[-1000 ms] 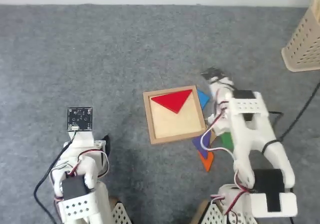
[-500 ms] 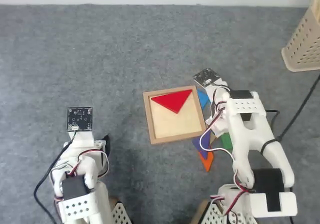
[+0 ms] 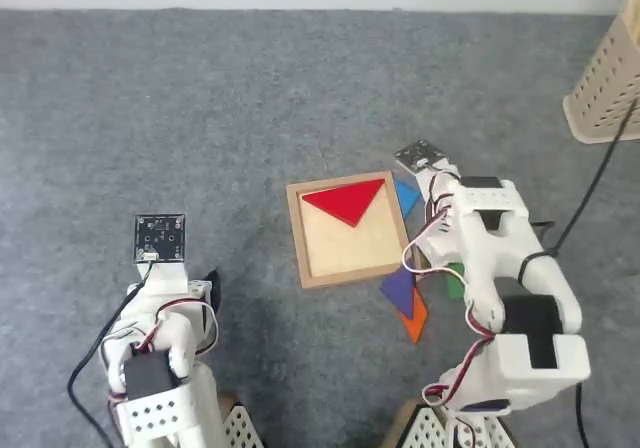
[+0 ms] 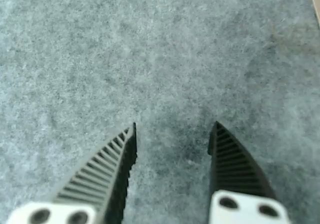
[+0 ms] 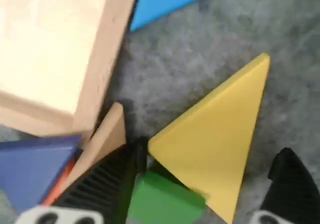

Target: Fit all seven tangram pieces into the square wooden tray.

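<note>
yellow triangle lies between the right fingers, spread wide around it.

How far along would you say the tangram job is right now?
Done: the red triangle sits in the tray. In hand: nothing gripped; the right hand hangs open over the yellow triangle, the left hand open above carpet. Left: it plus the blue, purple, orange, green and tan pieces lie outside the tray.

Bright, even overhead light leaves only soft shadows beside the tray on the carpet.
</note>
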